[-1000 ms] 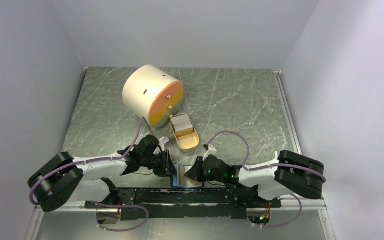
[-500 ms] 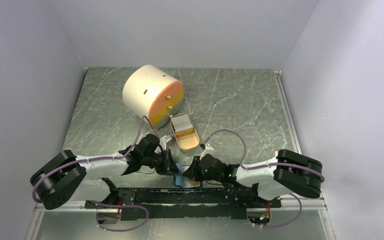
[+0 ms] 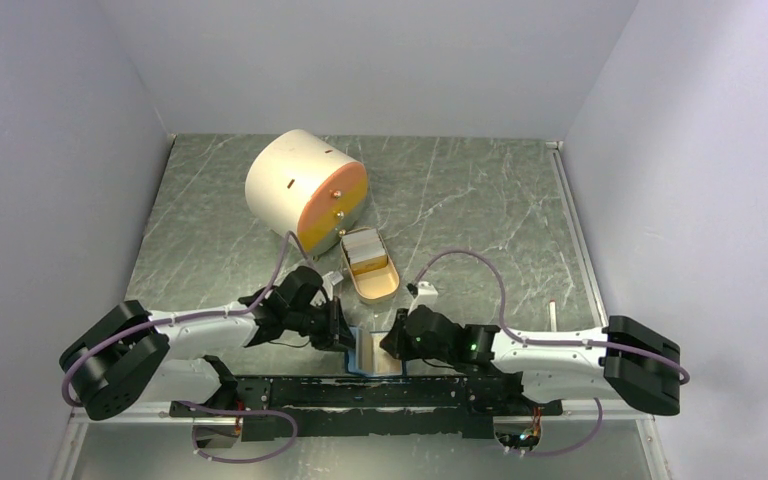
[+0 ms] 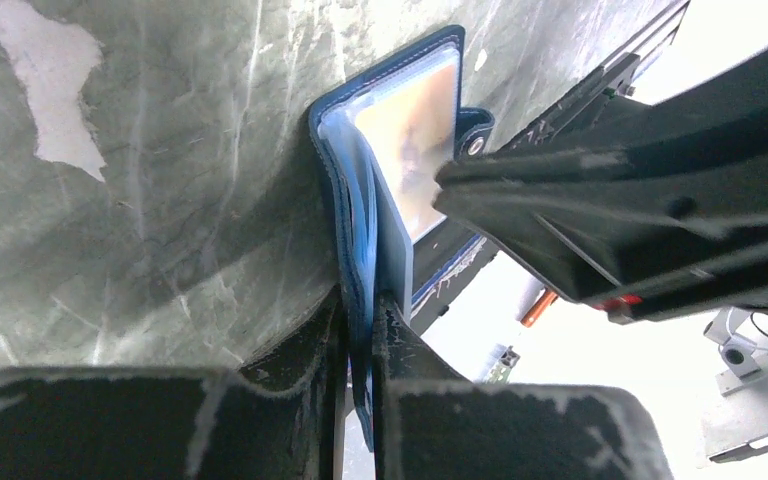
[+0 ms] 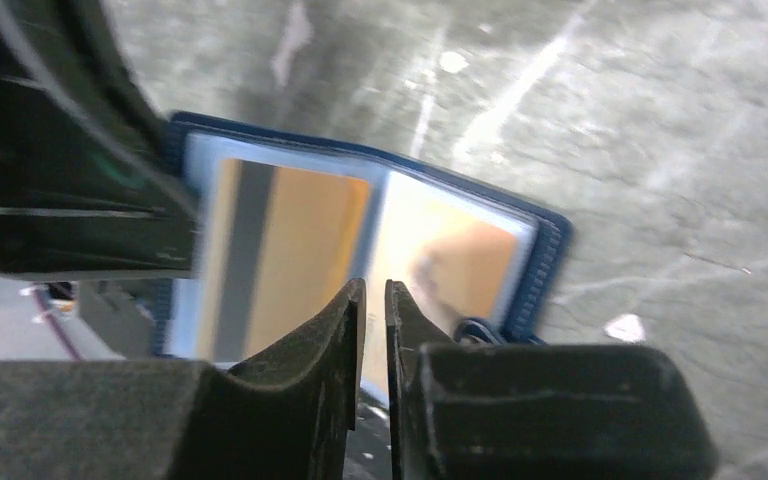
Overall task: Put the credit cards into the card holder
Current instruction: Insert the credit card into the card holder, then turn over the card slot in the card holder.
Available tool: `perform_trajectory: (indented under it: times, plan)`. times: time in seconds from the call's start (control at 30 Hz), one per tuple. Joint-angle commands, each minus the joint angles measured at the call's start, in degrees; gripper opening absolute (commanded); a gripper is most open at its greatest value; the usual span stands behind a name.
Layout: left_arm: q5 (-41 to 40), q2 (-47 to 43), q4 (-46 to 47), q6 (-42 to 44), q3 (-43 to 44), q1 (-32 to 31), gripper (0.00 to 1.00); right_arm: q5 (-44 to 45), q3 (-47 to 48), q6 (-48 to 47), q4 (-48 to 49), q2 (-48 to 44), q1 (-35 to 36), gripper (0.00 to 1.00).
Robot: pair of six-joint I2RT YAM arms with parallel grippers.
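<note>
Tightly, left tool (image 4: 362,308) fast on the card holder (image 4: 407,135); right tool (image 5: 375,292) a slit apart, hold unclear

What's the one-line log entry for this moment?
left gripper: shut on card holder edge | right gripper: nearly closed over open card holder, grip unclear | credit cards: in tan dish

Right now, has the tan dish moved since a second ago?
No. The tan dish still lies at the same spot just below the orange face of the cream cylinder in the top view.
</note>
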Motion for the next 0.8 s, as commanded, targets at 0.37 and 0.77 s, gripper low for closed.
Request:
perform_trajectory:
  times: [0.37,0.77]
  plan:
    - [4.7,4.6,7.6,0.4,6.2,-1.6,0.11,2.9,-4.2,1.7,4.9,8.7,0.4,0.16]
    - [9.0,11.1,17.4,-2.5,3.8,-1.7,0.14,2.5,-4.6,2.1,7.6,11.0,0.5,0.17]
